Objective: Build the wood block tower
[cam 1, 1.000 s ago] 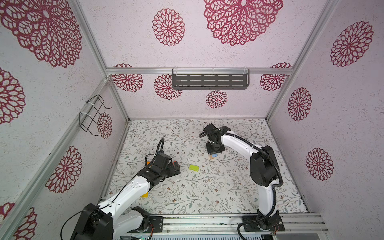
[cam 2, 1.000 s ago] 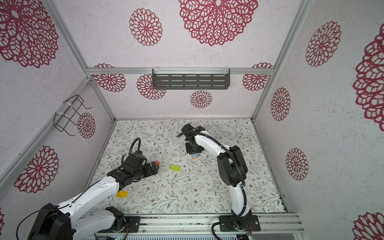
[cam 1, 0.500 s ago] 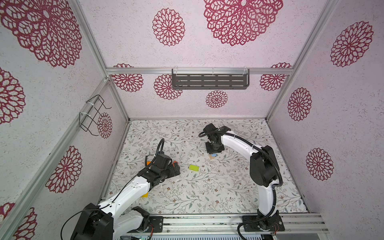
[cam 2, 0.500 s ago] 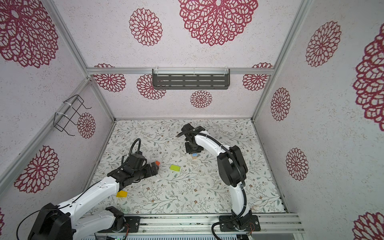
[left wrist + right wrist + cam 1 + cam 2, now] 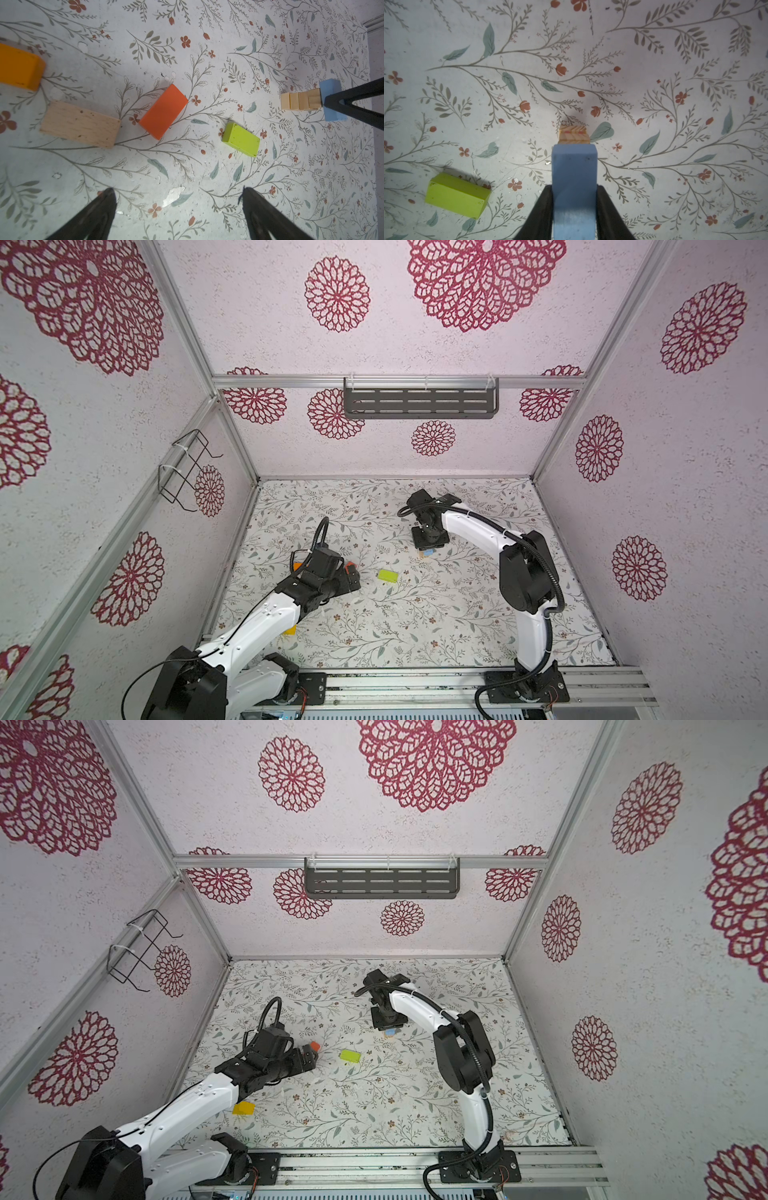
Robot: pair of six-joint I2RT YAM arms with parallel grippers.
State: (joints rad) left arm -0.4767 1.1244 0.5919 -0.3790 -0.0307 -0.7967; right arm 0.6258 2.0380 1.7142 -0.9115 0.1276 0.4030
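**Right arm.** The right gripper [image 5: 574, 188] has its jaws closed on the blue block [image 5: 574, 166], clamping it across its narrow width. The wood block tower [image 5: 299, 101] is four natural cubes stacked upright. It stands directly beneath that block, toward the back of the tabletop [image 5: 457, 614] and right of centre. In both top views the arm hides nearly all of it.

**Critical relation.** In the left wrist view the blue block lies flat across the top cube. Its long axis is level and crosswise to the stack, and it overhangs about equally on both sides. It appears to touch the top cube, but contact cannot be confirmed. The top cube sits slightly out of line with those below.

**Left arm.** The left gripper [image 5: 177, 189] has its jaws wide open and holds nothing, low over the left of the tabletop. The red-orange block [image 5: 163, 111] lies just ahead, its long axis skewed to the line between the fingertips. The plain bar [image 5: 80, 124] and orange block [image 5: 18, 67] lie beyond it on one side. The lime green block [image 5: 241, 139] lies between this gripper and the tower. A yellow block [image 5: 243, 1108] lies beside the left arm, near the front.

**Assessment.**
- The step in hand is seating the blue block.
- The release should be a plain opening followed by a straight lift, because a sideways drag would likely topple the narrow stack.
- The left arm is the nearer one to every loose block.
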